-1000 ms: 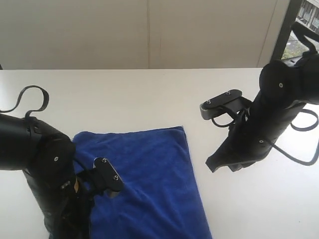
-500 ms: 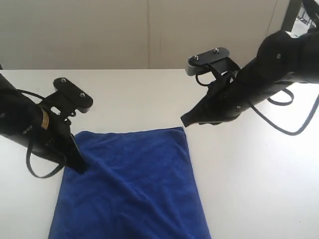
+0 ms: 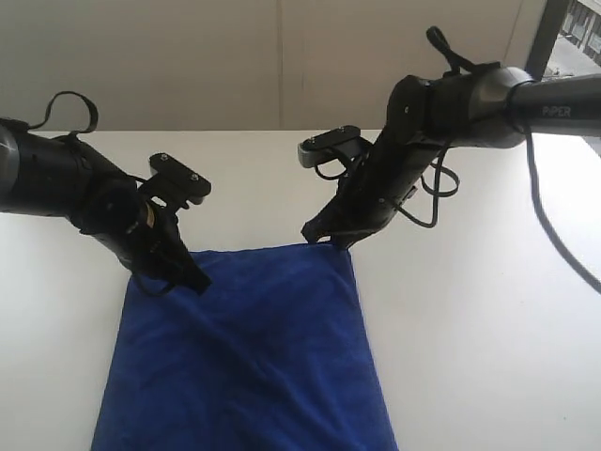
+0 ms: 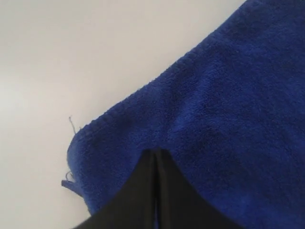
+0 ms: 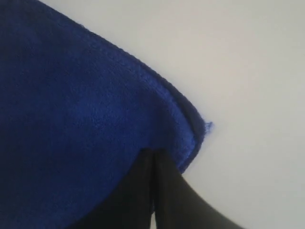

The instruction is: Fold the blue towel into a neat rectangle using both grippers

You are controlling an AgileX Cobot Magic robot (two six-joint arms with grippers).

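Observation:
The blue towel (image 3: 254, 357) lies flat on the white table (image 3: 470, 310), its long sides running from the far middle to the near edge. My left gripper (image 3: 197, 282) is shut, its tip hovering over the cloth just inside the far left corner. In the left wrist view, the left gripper (image 4: 156, 151) shows both jaws pressed together above the towel (image 4: 228, 95), near a frayed corner. My right gripper (image 3: 324, 240) is shut too, tip above the far right corner. In the right wrist view, the right gripper (image 5: 152, 151) hovers over the towel (image 5: 71, 95) beside its hem.
A pale wall (image 3: 282, 66) stands behind the table's far edge. A dark window frame (image 3: 540, 38) is at the top right. Black cables (image 3: 432, 188) loop off the right arm. Bare tabletop lies on both sides of the towel.
Both arms have swung in toward the towel's far edge. The left one rose from the near left to the far left corner; the right one came left and down to the far right corner.

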